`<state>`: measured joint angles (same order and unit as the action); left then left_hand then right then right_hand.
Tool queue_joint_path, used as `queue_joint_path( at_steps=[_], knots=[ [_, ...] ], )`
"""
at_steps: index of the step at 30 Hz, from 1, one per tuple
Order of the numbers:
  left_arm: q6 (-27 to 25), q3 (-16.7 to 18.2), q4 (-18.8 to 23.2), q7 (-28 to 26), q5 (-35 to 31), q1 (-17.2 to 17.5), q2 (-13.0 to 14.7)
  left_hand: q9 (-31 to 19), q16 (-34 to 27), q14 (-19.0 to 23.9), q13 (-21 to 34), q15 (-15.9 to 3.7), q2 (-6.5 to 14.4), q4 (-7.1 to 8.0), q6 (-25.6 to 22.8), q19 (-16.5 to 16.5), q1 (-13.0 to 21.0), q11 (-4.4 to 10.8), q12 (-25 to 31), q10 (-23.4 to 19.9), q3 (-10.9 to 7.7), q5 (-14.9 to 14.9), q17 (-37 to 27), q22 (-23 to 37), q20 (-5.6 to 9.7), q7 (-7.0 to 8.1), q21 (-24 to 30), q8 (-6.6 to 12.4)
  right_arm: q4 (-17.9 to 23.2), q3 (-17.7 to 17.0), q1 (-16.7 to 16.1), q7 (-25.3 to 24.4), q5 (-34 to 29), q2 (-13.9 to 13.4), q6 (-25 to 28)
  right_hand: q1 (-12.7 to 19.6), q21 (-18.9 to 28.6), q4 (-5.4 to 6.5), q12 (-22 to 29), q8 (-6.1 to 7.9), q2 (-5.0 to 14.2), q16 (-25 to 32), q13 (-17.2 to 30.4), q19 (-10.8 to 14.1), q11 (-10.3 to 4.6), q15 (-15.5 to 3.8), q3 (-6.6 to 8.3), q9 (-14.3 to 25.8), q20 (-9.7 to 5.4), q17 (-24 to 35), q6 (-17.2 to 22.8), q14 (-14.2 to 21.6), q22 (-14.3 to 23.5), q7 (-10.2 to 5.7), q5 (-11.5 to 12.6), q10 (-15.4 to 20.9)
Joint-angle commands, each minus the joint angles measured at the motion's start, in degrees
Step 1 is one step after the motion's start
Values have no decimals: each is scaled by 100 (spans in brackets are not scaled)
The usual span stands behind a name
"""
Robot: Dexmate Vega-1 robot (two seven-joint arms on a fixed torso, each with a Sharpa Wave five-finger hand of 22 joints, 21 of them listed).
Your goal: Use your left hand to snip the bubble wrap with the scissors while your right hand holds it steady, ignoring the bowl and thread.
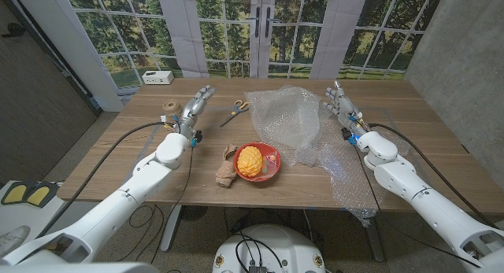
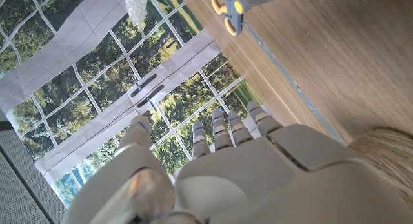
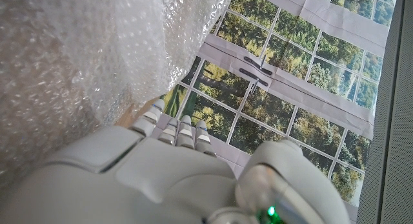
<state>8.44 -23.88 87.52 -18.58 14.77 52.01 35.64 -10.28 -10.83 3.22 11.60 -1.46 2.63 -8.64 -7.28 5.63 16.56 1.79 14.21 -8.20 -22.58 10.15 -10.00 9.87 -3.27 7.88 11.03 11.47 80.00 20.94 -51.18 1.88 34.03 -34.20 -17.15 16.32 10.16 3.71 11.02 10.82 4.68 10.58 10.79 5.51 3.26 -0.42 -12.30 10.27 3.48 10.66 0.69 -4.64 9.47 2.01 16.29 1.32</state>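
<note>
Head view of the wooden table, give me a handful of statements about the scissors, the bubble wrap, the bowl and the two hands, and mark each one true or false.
1. The yellow-handled scissors lie on the table, held by neither hand. True.
2. The left hand grips the scissors. False: it holds nothing, fingers extended, and the scissors lie apart from it, to its right.
3. The red bowl holds a yellow knobbly object. True.
4. The clear bubble wrap sheet is inside the bowl. False: it is spread on the table, between the bowl and the right hand.
5. The spool of beige thread sits near the left hand. True.
</note>
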Motion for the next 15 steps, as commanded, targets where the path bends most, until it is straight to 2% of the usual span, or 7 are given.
queue_joint_path(
  at_steps=[1,5,7,8,15],
  knots=[
    [-489,-84,359,-874,-901,106,55,-10,-61,156,36,-117,-47,-107,-172,59,205,153,51,-98,-47,30,-18,8,24,123,21,56,102,38,-15,64,-155,-168,14,77,20,-51,-1,-5,6,6,21,-6,-38,-67,-7,31,14,2,0,-11,26,-36,-36,-13],
    [-704,-77,498,-1117,-1138,154,64,-13,-105,337,66,-118,-133,-138,-250,94,336,165,102,-220,-56,30,-27,8,2,119,25,62,88,37,14,91,-144,-165,13,86,22,-56,-2,-4,9,8,21,-11,-49,-78,-4,31,16,1,-2,-13,26,-43,-40,-21],
    [-710,-76,511,-1220,-1228,173,46,-19,-97,485,123,-241,-250,-127,-333,306,534,213,169,-381,-60,34,-26,5,417,-4,72,46,88,31,12,103,-132,-163,2,91,24,-59,0,-3,10,11,21,-10,-52,-78,-2,31,18,1,-2,-9,26,-46,-42,-19],
    [-743,-77,528,-1274,-1279,181,38,-20,-92,512,134,-257,-273,-121,-374,378,573,220,197,-455,-57,35,-23,2,481,-54,86,50,94,26,8,110,-116,-165,10,95,25,-61,0,-3,11,12,21,-12,-53,-77,-1,31,20,1,-4,-8,26,-49,-44,-21],
    [-1105,-79,735,-1406,-1499,204,69,-23,-95,652,160,-326,-353,-111,-411,552,692,240,263,-645,-42,40,-12,-5,564,-256,103,33,101,1,9,189,-74,-230,37,117,30,-73,7,-1,20,17,22,-17,-57,-83,8,31,27,-1,-9,-9,26,-54,-53,-17]
  ],
)
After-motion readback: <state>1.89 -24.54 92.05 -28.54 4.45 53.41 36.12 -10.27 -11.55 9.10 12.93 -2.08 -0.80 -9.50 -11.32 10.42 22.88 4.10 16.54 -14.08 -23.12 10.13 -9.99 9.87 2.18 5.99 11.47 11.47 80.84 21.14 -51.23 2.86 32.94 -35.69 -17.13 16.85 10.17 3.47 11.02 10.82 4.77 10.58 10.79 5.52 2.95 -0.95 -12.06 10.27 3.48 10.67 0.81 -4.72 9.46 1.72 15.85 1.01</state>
